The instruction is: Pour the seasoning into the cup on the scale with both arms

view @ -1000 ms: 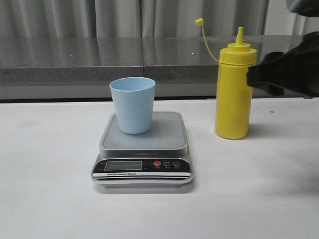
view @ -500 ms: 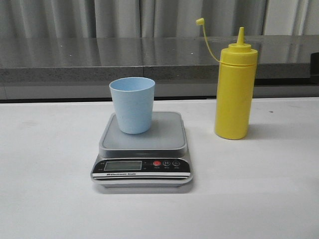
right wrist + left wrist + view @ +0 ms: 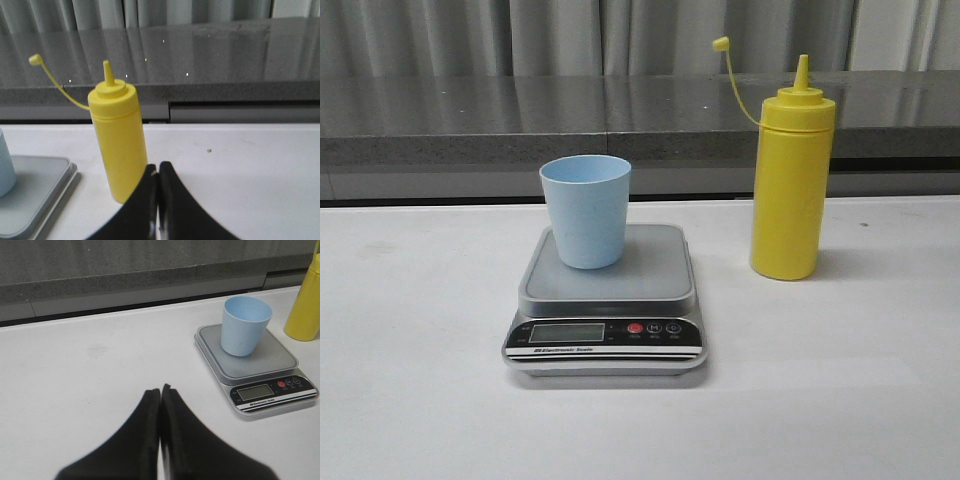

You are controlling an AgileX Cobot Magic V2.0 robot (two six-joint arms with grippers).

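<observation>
Pale blue plastic: cup (image 3: 585, 210) upright on left rear part of scale (image 3: 607, 302), mouth open upward. Silver-grey platform beneath, black front panel below it with LCD display (image 3: 566, 332) blank, red button (image 3: 635, 328) just right of display, two small round dark buttons further right. White lettering under display, apparently "Electronic Scale", too small to confirm. Yellow seasoning bottle (image 3: 792, 182) upright on white table (image 3: 410, 400), right of scale and apart from it, cap (image 3: 720, 43) dangling on thin tether up and to left of nozzle. No label or print visible on bottle. Grey stone-like ledge (image 3: 470, 120) and grey curtain (image 3: 570, 35) behind table. Neither arm visible from front. Left gripper (image 3: 160, 390) seen from own wrist, fingers pressed together, holding nothing, over bare table well left of scale. Right gripper (image 3: 158, 169) likewise closed and empty, tips well away from bottle, only appearing beside its lower right edge in wrist view.
</observation>
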